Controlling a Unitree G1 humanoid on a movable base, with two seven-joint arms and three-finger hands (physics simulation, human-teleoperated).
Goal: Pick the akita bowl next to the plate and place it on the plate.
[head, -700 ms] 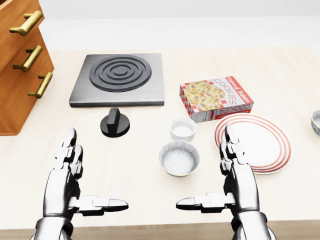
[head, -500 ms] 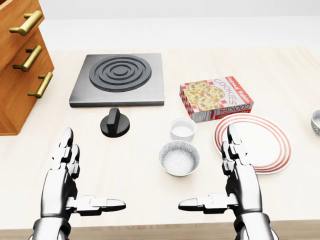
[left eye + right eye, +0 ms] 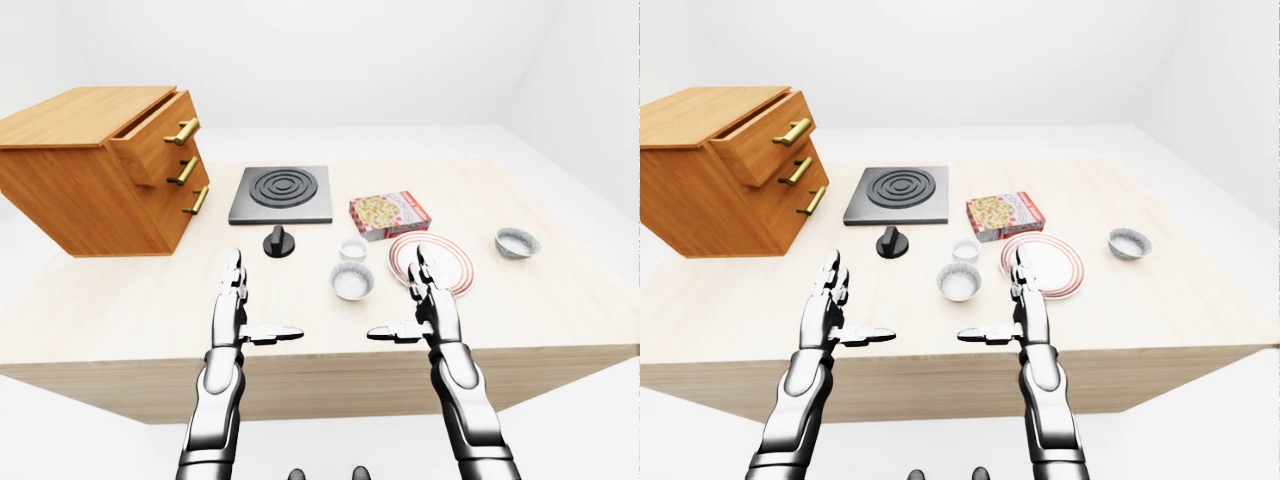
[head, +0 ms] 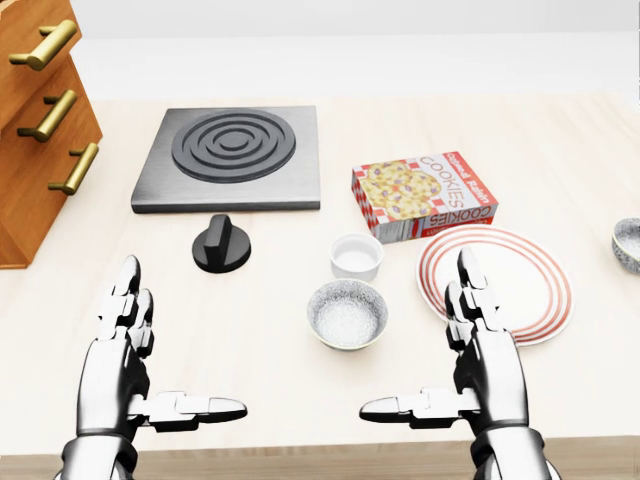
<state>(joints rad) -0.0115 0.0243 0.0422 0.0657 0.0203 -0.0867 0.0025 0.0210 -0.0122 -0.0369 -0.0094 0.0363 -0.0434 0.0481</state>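
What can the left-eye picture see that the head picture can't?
Only the left-eye view shows the whole wooden drawer chest, the table's near edge, the white walls, and the second grey bowl in full.

Only the head view shows close detail: the word COOKIES on the cookie box, and the speckled inside of the akita bowl.

Both show the striped plate, the small white cup, the stove plate, the black knob, and the open left hand and right hand.
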